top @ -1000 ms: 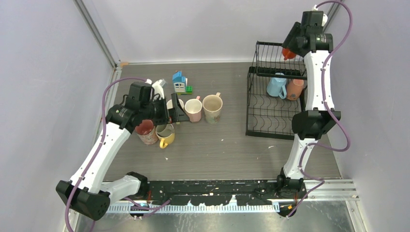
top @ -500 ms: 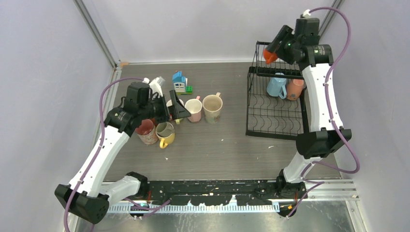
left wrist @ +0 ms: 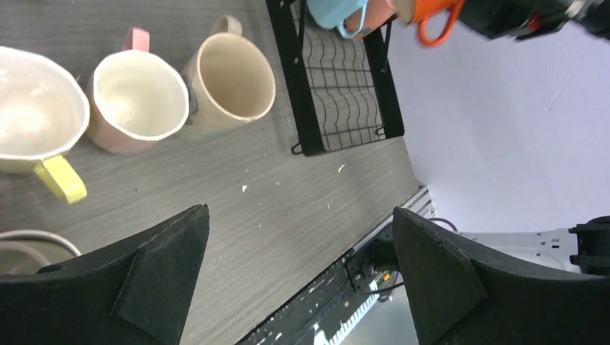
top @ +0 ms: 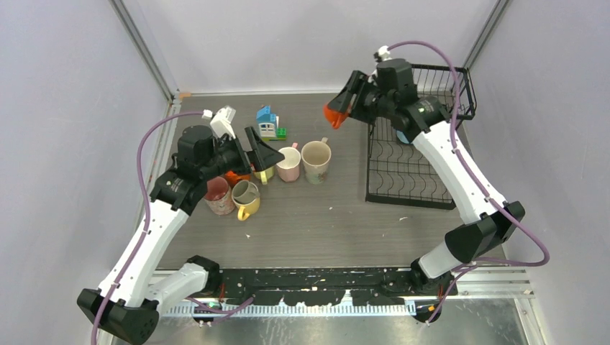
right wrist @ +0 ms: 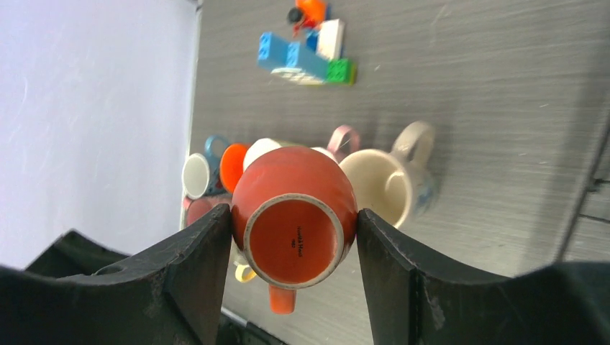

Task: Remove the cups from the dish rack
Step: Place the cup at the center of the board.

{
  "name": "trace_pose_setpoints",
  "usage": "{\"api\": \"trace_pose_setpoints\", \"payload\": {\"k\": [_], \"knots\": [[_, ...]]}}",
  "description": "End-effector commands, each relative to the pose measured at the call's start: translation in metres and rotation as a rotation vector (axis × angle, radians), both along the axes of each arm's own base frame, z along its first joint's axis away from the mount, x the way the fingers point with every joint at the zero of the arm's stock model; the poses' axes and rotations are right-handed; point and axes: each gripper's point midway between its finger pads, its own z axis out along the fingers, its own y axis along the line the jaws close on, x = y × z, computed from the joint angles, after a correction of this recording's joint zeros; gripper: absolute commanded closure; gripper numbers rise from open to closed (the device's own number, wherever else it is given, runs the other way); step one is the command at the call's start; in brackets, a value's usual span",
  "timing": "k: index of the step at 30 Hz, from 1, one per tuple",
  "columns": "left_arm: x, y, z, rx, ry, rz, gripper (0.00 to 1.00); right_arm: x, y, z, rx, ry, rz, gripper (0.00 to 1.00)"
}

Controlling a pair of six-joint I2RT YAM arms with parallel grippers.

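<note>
My right gripper (top: 339,106) is shut on an orange mug (top: 331,113), held upside down in the air left of the black wire dish rack (top: 410,172). In the right wrist view the mug (right wrist: 293,215) sits base-up between the fingers (right wrist: 198,266), above the mugs on the table. A light blue mug (left wrist: 337,10) hangs in the rack, with another mug partly hidden beside it. My left gripper (top: 265,149) is open and empty (left wrist: 301,215), hovering over the cluster of mugs: pink (top: 288,164), beige (top: 316,159), yellow (top: 247,198), dark red (top: 218,195).
A small blue, white and green toy block house (top: 267,122) stands behind the mug cluster, and shows in the right wrist view (right wrist: 306,57). More mugs sit under my left arm, partly hidden. Grey walls close in the left, back and right.
My right arm has swung left from the rack's upper shelf, carrying the orange mug out over the table. My left gripper has lifted and turned a little above the mug cluster.
</note>
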Motion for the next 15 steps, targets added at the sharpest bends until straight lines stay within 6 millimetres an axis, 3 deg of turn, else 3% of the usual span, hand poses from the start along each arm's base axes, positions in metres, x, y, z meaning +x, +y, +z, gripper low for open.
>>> {"api": "trace_pose_setpoints", "payload": {"k": [1,15], "knots": [[0.013,-0.003,0.031,-0.054,-0.168,0.011,0.00,-0.017,0.039,0.032,0.144,-0.083,0.088,0.66],[0.021,-0.016,0.023,-0.141,-0.155,-0.007,0.03,-0.057,0.114,0.018,0.477,0.055,0.288,0.65]]}}
